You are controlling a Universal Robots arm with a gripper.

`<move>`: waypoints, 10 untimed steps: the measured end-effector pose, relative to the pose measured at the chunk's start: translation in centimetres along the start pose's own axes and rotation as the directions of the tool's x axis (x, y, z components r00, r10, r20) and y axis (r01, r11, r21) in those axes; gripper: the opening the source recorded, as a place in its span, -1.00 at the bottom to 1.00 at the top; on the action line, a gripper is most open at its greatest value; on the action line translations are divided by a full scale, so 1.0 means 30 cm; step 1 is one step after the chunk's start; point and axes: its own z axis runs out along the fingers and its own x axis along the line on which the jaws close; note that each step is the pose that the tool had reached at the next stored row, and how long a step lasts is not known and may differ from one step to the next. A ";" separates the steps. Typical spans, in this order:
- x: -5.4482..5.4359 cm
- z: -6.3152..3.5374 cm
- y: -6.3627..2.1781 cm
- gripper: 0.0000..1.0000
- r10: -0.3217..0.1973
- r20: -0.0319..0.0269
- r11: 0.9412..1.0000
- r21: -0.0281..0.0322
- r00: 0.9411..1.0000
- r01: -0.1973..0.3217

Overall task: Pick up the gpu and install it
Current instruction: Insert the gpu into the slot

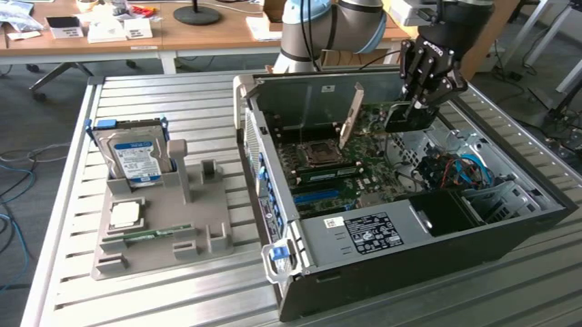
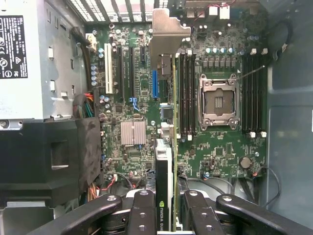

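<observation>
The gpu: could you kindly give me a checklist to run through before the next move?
1. gpu clamped in the hand: ok.
2. gpu inside the open case, over the motherboard: ok.
3. gpu seated in a slot: not ok, it is held above the board.
4. Card edge lined up with its slot: cannot tell.
5. hard drive parked in its stand outside the case: ok.

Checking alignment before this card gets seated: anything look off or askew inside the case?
No damage or spills. One thing: the gpu, clamped edge-on in the gripper above the motherboard, lines up beside the memory slots in the wrist view, not over the black expansion slots. That could be the viewing angle.
</observation>
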 end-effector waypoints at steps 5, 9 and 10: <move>0.000 0.007 0.002 -0.47 0.000 0.000 1.000 0.000 1.000 0.000; 0.000 0.007 0.002 -0.47 0.000 0.000 1.000 0.000 1.000 0.000; 0.000 0.007 0.002 -0.47 0.000 0.000 1.000 0.000 1.000 0.000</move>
